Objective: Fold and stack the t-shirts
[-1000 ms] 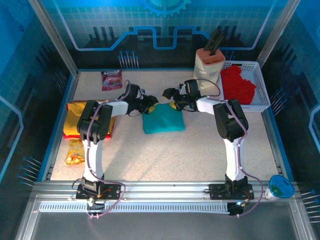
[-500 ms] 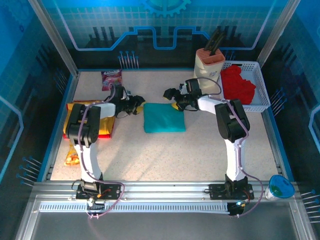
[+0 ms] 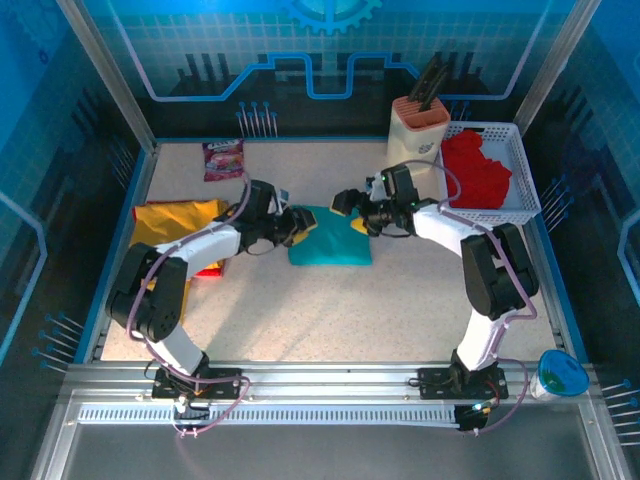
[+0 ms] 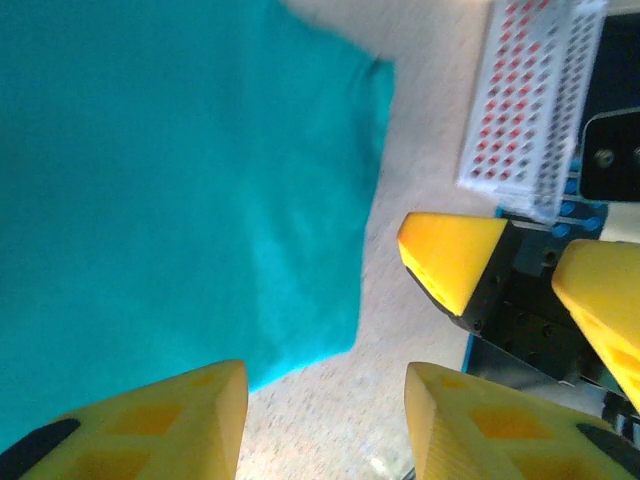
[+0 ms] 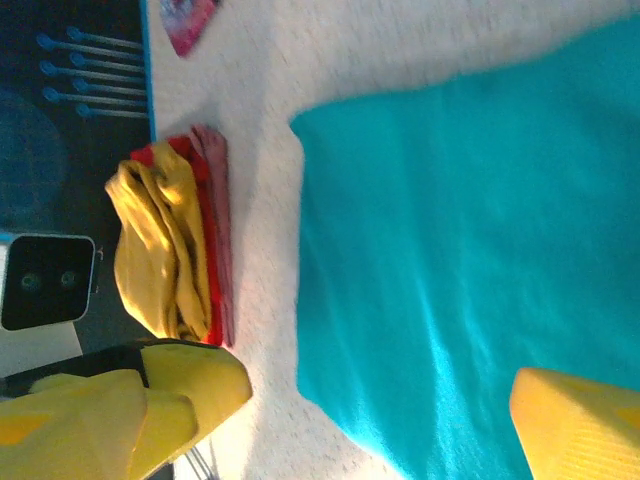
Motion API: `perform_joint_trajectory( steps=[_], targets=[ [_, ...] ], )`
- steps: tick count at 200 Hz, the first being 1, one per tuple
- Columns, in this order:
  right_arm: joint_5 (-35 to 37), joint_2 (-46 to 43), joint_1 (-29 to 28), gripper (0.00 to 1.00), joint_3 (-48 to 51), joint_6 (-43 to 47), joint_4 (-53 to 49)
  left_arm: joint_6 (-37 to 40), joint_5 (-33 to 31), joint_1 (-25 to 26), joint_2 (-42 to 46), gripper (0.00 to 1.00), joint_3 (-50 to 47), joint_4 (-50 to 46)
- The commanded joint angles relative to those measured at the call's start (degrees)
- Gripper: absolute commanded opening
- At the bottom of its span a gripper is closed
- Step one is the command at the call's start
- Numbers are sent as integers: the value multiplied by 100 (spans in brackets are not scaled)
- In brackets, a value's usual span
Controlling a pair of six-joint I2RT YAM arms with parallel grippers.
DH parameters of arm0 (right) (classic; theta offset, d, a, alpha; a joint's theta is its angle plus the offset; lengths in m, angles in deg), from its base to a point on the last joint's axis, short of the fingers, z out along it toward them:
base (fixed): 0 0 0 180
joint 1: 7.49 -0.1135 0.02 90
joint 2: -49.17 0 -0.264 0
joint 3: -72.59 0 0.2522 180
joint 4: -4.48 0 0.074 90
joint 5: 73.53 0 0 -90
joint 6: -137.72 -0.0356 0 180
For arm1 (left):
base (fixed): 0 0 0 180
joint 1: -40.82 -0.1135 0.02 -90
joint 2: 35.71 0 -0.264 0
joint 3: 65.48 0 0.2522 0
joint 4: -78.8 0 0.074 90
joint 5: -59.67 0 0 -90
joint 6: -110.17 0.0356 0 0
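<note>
Here: speckled beige table, blue-lit enclosure; teal t-shirt folded (both jaws released, empty).

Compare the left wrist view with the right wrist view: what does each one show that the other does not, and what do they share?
Left wrist view: the white basket and the right gripper, its jaws open. Right wrist view: the yellow t-shirt lying on red cloth, and a pink packet. Both: the folded teal t-shirt, flat on the speckled table.
</note>
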Motion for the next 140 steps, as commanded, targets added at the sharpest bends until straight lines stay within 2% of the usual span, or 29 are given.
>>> perform_joint_trajectory(
  steps=[1, 32, 78, 107, 140],
  targets=[
    [-123, 11, -123, 94, 445, -248, 295, -182, -161, 198, -287, 47, -141, 142],
    [-104, 20, -172, 94, 1083, -342, 677, -152, -238, 252, -401, 47, -497, 249],
    [9, 37, -59, 94, 1577, 2, 565, 286, -523, 217, -381, 47, -737, -498],
    [39, -133, 34, 94, 1472, 356, 183, 466, -559, 49, -258, 47, -783, -789],
    [-35, -370, 232, 94, 1114, 754, -242, 984, -395, -433, 77, 46, -605, -1423]
  ],
)
